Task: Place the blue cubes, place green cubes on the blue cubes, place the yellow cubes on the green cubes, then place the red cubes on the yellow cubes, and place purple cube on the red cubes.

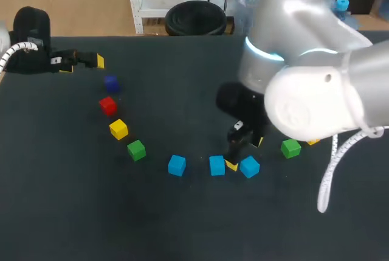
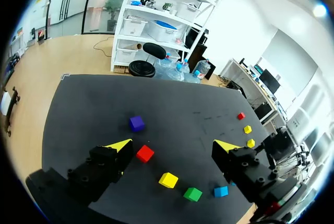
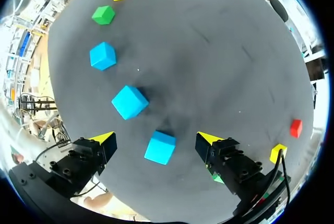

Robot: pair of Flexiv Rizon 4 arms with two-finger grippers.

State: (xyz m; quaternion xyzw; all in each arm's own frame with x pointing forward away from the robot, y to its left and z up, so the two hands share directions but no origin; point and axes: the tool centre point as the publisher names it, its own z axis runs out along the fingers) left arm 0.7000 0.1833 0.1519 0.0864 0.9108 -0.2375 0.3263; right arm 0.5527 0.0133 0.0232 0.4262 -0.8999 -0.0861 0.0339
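Black tabletop: right pincer spread astride one blue cube, second blue cube just ahead; left pincer also apart.

Left arm entering from the left, wrist level behind the left end effector, fingers spread wide, gripping nothing, right arm bulking above the right end effector, pointed downward, fingers wide apart
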